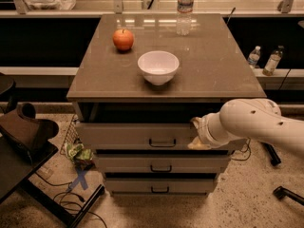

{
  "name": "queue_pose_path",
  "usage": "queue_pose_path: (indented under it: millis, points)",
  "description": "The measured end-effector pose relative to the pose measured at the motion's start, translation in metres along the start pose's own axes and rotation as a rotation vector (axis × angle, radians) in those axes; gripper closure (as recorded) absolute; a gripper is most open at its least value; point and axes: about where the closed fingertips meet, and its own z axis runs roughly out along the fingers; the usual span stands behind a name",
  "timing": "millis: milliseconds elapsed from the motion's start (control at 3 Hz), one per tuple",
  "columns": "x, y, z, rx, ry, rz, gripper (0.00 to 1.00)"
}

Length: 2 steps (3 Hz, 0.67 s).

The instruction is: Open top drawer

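Note:
The top drawer [128, 136] is the uppermost of three grey-beige drawer fronts under the brown tabletop [213, 75]. It has a small black bar handle [162, 143] at its centre. A dark gap shows between its upper edge and the tabletop, and its front stands slightly out from the cabinet. My white arm [256, 122] reaches in from the right. My gripper [197, 134] is at the right part of the top drawer's front, to the right of the handle, against the panel's upper edge.
On the tabletop stand a red apple [123, 39], a white bowl [158, 67] and a water bottle [185, 8]. Two shorter drawers [161, 164] [160, 185] lie below. A dark stand [23, 137] and cables [71, 198] are at the left, and two bottles [272, 61] at the right.

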Motion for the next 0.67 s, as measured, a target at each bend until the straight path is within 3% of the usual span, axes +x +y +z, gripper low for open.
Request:
queue_pose_path:
  millis: [333, 667]
  points:
    - [-0.0007, 0.0005, 0.0001, -0.001, 0.000, -0.002, 0.00]
    - [-0.0012, -0.0039, -0.0030, -0.032, 0.018, -0.016, 0.00]
